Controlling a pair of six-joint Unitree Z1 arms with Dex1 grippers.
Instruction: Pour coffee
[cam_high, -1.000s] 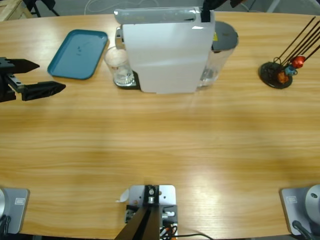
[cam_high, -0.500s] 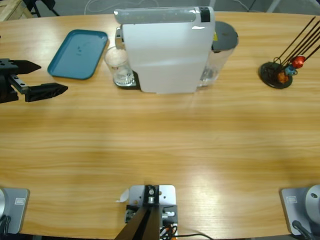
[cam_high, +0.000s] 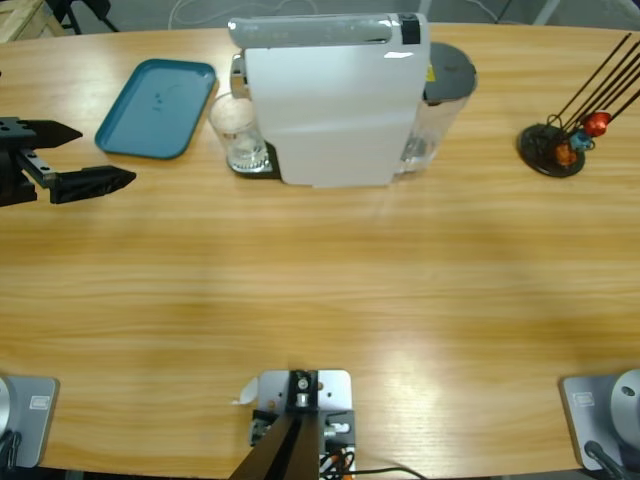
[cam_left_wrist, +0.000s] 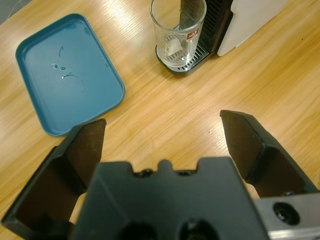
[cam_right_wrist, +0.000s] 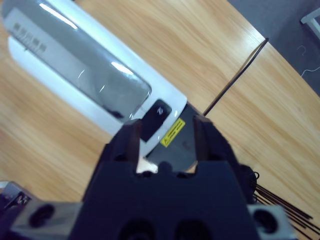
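A clear glass (cam_high: 238, 133) (cam_left_wrist: 177, 31) stands on the drip tray of the white coffee machine (cam_high: 330, 100) (cam_right_wrist: 75, 60). A thin pale layer shows at the glass bottom; I cannot tell whether it is the coffee. At the table's left edge my left gripper (cam_high: 62, 156) (cam_left_wrist: 162, 130) is open and holds nothing. It points toward the glass from well short of it. My right gripper (cam_right_wrist: 165, 131) hovers above the machine's top, out of the high view. Its jaws stand a little apart, with nothing between them.
A teal tray (cam_high: 157, 108) (cam_left_wrist: 65, 70) lies left of the glass, wet with a few drops. A black capsule stand (cam_high: 553, 148) with orange and red capsules and long rods sits at the far right. The machine's water tank (cam_high: 440, 110) is on its right side.
The right gripper, seen at the machine's top edge one second ago, has lifted out of the high view. The left gripper stayed still.
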